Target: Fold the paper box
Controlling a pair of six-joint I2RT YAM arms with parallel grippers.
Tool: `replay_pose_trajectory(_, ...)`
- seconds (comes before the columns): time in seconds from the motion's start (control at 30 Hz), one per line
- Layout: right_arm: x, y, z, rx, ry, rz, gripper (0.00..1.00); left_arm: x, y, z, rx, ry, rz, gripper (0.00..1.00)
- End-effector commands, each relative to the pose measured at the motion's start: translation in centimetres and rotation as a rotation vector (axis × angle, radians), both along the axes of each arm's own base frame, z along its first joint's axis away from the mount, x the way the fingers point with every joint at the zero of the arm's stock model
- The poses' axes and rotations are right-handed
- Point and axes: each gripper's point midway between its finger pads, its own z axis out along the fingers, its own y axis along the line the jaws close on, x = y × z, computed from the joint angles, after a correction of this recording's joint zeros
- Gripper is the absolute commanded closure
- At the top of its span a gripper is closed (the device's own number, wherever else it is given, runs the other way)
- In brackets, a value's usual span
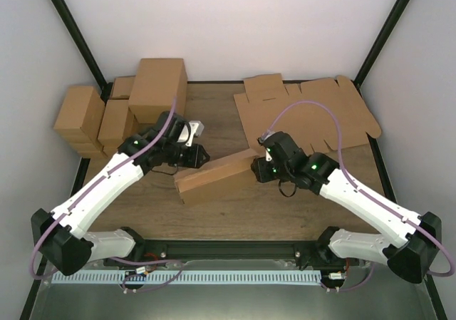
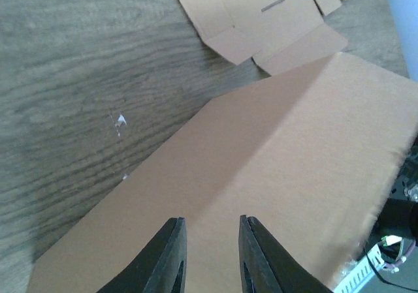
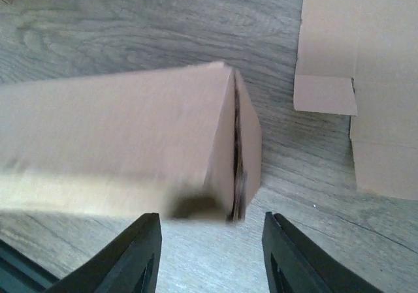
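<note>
The paper box [image 1: 214,177] is a long brown cardboard piece folded into a closed shape, lying slantwise at mid table between both arms. My left gripper [image 1: 196,155] hovers at its left upper side. In the left wrist view its jaws [image 2: 212,220] stand a little apart just over the box's top face [image 2: 274,156], holding nothing. My right gripper [image 1: 258,169] is at the box's right end. In the right wrist view it [image 3: 212,216] is about half open, and the box's end [image 3: 241,143], with a dark seam, lies just ahead of the fingertips.
Flat die-cut cardboard sheets [image 1: 306,113] lie at the back right and also show in the left wrist view [image 2: 261,19] and the right wrist view [image 3: 366,77]. A large folded carton [image 1: 157,85] and smaller cartons [image 1: 78,117] are stacked at the back left. Black frame posts stand at the rear corners.
</note>
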Motion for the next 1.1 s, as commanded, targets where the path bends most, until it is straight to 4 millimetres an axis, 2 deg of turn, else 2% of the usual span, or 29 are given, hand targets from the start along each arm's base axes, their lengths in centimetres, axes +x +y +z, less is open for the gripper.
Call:
replay_pose_trajectory(0.0,-1.0,0.0,2.8,-0.024,0.013,0.047,0.53,1.4,0.4,3.9,-0.005,-0.103,0.040,0.74)
replay_pose_trajectory(0.13,-0.7,0.4,6.1,0.024,-0.050,0.069,0.46,1.8,1.3,6.5,-0.003,-0.163,0.084,0.66)
replay_pose_trajectory(0.23,-0.1,0.7,8.3,0.063,-0.127,0.084,0.46,1.0,1.0,8.4,-0.072,-0.185,0.072,0.74)
replay_pose_trajectory(0.3,0.3,1.4,9.8,0.105,-0.154,0.124,0.55,0.1,0.7,9.1,-0.123,-0.182,0.055,0.85)
replay_pose_trajectory(0.37,0.5,2.8,11.6,0.180,-0.164,0.200,0.72,-0.8,0.3,9.3,-0.180,-0.166,0.035,0.96)
replay_pose_trajectory(0.43,0.8,3.9,13.1,0.255,-0.159,0.268,0.91,-1.5,0.2,9.5,-0.243,-0.148,0.023,0.96)
replay_pose_trajectory(0.47,0.8,4.5,13.8,0.303,-0.147,0.311,0.97,-1.8,0.1,9.6,-0.277,-0.141,0.016,0.96)
replay_pose_trajectory(0.53,0.5,5.5,14.8,0.418,-0.103,0.416,0.99,-2.5,0.0,9.8,-0.359,-0.115,-0.005,0.96)
replay_pose_trajectory(0.67,0.3,6.5,14.8,0.612,0.023,0.604,0.99,-3.1,0.4,9.7,-0.477,-0.065,-0.030,0.96)
replay_pose_trajectory(0.77,0.4,7.2,13.8,0.686,0.109,0.691,0.99,-3.9,0.4,9.1,-0.515,-0.026,-0.058,0.96)
replay_pose_trajectory(0.97,1.1,8.0,11.0,0.728,0.195,0.720,0.99,-4.4,0.9,5.3,-0.504,0.058,-0.039,0.96)
replay_pose_trajectory(1.07,1.2,7.9,9.2,0.748,0.238,0.723,0.99,-4.5,1.1,4.2,-0.507,0.072,-0.031,0.96)
